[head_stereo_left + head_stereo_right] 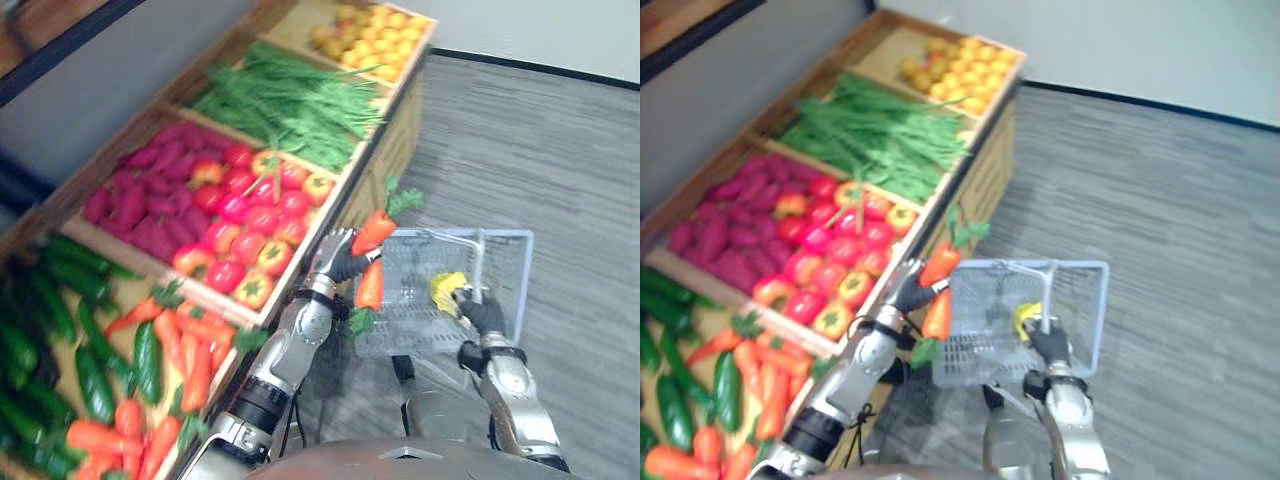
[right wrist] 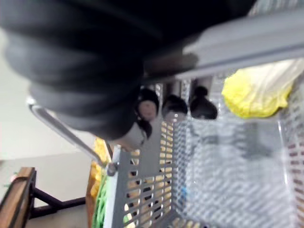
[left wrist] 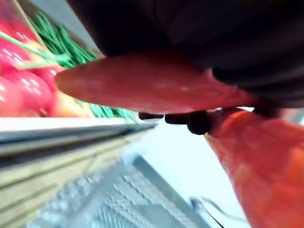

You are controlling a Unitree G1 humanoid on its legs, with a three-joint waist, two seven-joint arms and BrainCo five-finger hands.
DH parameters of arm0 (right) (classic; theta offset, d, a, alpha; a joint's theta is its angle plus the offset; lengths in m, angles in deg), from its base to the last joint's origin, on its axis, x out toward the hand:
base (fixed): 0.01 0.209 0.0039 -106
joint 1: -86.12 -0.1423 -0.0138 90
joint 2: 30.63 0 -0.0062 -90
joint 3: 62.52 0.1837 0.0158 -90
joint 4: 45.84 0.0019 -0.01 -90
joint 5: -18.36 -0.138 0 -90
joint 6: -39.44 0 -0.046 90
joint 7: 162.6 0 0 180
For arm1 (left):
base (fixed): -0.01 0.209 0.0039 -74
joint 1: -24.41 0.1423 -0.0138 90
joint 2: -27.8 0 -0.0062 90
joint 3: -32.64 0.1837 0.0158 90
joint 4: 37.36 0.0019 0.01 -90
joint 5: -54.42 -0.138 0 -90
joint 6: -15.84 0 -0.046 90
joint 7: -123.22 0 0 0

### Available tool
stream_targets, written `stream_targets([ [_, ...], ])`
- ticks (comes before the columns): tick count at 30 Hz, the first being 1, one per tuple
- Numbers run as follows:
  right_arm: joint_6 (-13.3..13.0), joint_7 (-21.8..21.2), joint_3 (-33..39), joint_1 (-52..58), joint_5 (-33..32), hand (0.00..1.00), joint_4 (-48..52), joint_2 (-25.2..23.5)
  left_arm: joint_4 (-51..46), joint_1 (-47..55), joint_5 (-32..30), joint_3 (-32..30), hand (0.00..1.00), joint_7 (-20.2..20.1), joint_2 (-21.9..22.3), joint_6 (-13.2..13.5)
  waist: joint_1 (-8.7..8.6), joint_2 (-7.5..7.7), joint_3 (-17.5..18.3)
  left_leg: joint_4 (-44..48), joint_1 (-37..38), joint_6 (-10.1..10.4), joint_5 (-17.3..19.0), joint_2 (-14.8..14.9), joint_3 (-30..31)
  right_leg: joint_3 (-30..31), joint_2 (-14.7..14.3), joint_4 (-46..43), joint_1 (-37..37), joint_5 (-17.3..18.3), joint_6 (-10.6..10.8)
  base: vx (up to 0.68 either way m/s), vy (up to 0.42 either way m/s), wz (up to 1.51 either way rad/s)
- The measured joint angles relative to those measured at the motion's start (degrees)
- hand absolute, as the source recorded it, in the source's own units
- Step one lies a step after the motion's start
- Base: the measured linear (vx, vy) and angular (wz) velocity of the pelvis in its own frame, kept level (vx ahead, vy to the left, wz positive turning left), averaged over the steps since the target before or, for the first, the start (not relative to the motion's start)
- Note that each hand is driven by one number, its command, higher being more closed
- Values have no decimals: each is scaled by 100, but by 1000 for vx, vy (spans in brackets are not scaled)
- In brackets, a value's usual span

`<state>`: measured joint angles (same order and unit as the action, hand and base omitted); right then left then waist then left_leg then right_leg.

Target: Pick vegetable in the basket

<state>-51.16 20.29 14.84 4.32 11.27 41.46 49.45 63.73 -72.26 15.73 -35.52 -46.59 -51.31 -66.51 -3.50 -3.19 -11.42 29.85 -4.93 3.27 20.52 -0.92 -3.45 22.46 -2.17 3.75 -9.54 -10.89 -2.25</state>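
**Carrots at the basket's edge**

My left hand (image 1: 340, 260) had its fingers clamped on two carrots (image 1: 372, 232). They hung at the near side wall of the basket (image 1: 505, 236), beside the stand (image 1: 385, 150) and not yet inside. The right hand (image 1: 485, 312) was curled round the handle (image 1: 479, 262), with a yellow vegetable (image 1: 447, 290) lying in the basket. I judged it best to carry the carrots over the rim, keep the basket level, and only then loosen the fingers.

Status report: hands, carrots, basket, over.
Left hand shut on two carrots, at left rim of basket. Right hand shut on basket handle. Yellow vegetable already inside. Nothing blocking the drop.
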Motion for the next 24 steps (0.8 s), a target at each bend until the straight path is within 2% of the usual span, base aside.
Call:
stream_targets([
  [1, -48, -102, -234, 8, -127, 100, 18, 90, 20, 0, 7, 34, 100, 18, 19, 1, 54, -120, -14, -637, -24, -70, -249, 99, 76, 25, -176, 75, 11, -11, 3, -138, 207, -176],
  [2, -48, -102, -234, 8, -127, 100, 18, 90, 20, 0, 7, 34, 100, 18, 19, 1, 54, -120, -14, -637, -24, -70, -249, 99, 76, 25, -176, 75, 11, -11, 3, -123, 210, -191],
  [3, -55, -236, -363, 73, -183, 100, 71, 109, 154, -59, 40, 23, 100, 41, 52, -2, 104, -123, -62, -868, 159, -381, -168, 240, -444, 75, -227, 185, 46, 34, 100, -28, 185, -152],
  [4, -57, -342, -399, 226, -183, 100, 285, 90, 423, -202, 124, 65, 100, 49, 50, -11, -13, -16, -91, -1302, 362, -442, -272, 157, -738, -97, -79, -1, -65, 15, 549, 31, 169, -163],
  [5, -58, -375, -395, 285, -183, 100, 363, 88, 516, -260, 142, 92, 100, 56, 56, -29, -79, 58, -94, -1501, 437, -464, -351, 89, -804, -147, -12, -105, -99, 17, 621, 117, 124, -70],
  [6, -58, -379, -358, 366, -208, 100, 457, 77, 647, -393, 161, 200, 100, 93, 57, -60, -180, 157, -85, -1740, 476, -460, -488, -18, -866, -146, 60, -101, -181, -33, 618, 174, 146, -28],
  [7, -58, -370, -206, 460, -312, 100, 514, 62, 896, -727, 195, 471, 100, 108, 103, -102, -323, 189, -101, -1806, 428, -508, -614, -53, -965, -232, 102, -141, -346, -148, 595, 180, 142, -25],
  [9, -44, -299, -145, 530, -396, 100, 515, 47, 1156, -995, 226, 688, 100, 107, 210, -128, -339, 191, -104, -1784, 381, -514, -622, 11, -1144, -634, 59, -169, -488, -273, 409, 119, 71, -30],
  [10, -38, -262, -163, 541, -493, 100, 520, 33, 1230, -1040, 313, 736, 100, 113, 256, -145, -338, 191, -105, -1771, 395, -550, -647, 97, -1364, -1528, 74, -275, -514, -7, -179, 106, 26, -51],
  [11, -37, -257, -165, 509, -552, 100, 522, 36, 1245, -1059, 384, 760, 100, 118, 323, -171, -337, 133, -137, -1761, 467, -550, -647, 175, -1513, -2820, 341, -957, -758, 574, -763, 107, 35, -53],
  [12, -37, -257, -167, 527, -558, 100, 522, 30, 1245, -1051, 389, 769, 100, 120, 325, -180, -325, 163, -134, -1709, 527, -526, -629, 173, -1596, -3282, 505, -1279, -825, 640, -785, 132, 55, -71],
  [13, -34, -256, -216, 585, -557, 100, 520, 60, 1247, -1017, 435, 755, 100, 132, 306, -199, -292, 179, -141, -1455, 610, -414, -546, 215, -1783, -3467, 452, -1603, -817, 514, -720, 88, 43, -71],
  [14, -34, -257, -250, 565, -566, 100, 522, 67, 1242, -1020, 439, 723, 100, 142, 268, -191, -291, 226, -139, -1338, 600, -463, -599, 225, -1858, -3344, 403, -1558, -790, 411, -802, 24, 45, -97],
  [15, -34, -261, -317, 426, -582, 100, 541, 77, 1254, -1057, 448, 643, 100, 153, 143, -161, -212, 362, -139, -1460, 557, -534, -522, 133, -1900, -2888, 334, -1205, -736, 9, -389, -76, 59, -118],
  [16, -46, -270, -343, 320, -704, 100, 658, 156, 1284, -1173, 560, 545, 100, 170, 144, -127, -87, 173, -116, -2136, 540, -705, -1100, 315, -2031, -2669, 226, -1102, -652, 94, -76, -72, 76, -114],
  [17, -69, -280, -348, 316, -757, 100, 706, 172, 1291, -1214, 569, 500, 100, 170, 161, -131, -76, 146, -94, -2216, 619, -632, -1016, 325, -2022, -2888, 352, -1669, -762, 714, -197, 28, 56, -87],
  [18, -75, -300, -354, 332, -831, 100, 754, 123, 1302, -1269, 616, 502, 100, 186, 146, -125, -95, 260, -74, -2411, 667, -630, -1016, 224, -2131, -3212, 788, -2304, -765, 1461, 234, 58, -26, -39],
  [19, -74, -332, -399, 369, -851, 100, 755, 87, 1394, -1235, 634, 520, 100, 223, 162, -127, -82, 348, -36, -2470, 675, -590, -1040, 193, -2201, -3252, 1039, -2039, -533, 1669, 545, 63, -67, -41],
  [20, -73, -365, -433, 357, -857, 100, 755, 100, 1460, -1215, 633, 515, 100, 224, 169, -143, -18, 331, -35, -2489, 682, -552, -1064, 238, -2288, -3303, 1005, -1824, -449, 1606, 603, -5, -128, -51],
  [21, -73, -440, -537, 355, -878, 100, 783, 101, 1629, -1138, 630, 509, 100, 218, 160, -217, -12, 274, -20, -2486, 679, -500, -1160, 325, -2404, -3276, 869, -1406, -291, 1282, 448, 11, -148, -54],
  [22, -73, -493, -607, 416, -964, 100, 852, 106, 1745, -1033, 627, 495, 100, 220, 161, -263, -23, 244, 2, -2478, 697, -417, -1229, 403, -2443, -3248, 739, -983, -89, 1053, 385, 16, -164, -44],
  [24, -73, -502, -607, 631, -983, 100, 1050, 81, 1779, -925, 622, 498, 100, 224, 173, -291, -14, 243, 10, -2478, 728, -306, -1297, 487, -2448, -3205, 595, -488, 132, 809, 300, 35, -179, -28],
])
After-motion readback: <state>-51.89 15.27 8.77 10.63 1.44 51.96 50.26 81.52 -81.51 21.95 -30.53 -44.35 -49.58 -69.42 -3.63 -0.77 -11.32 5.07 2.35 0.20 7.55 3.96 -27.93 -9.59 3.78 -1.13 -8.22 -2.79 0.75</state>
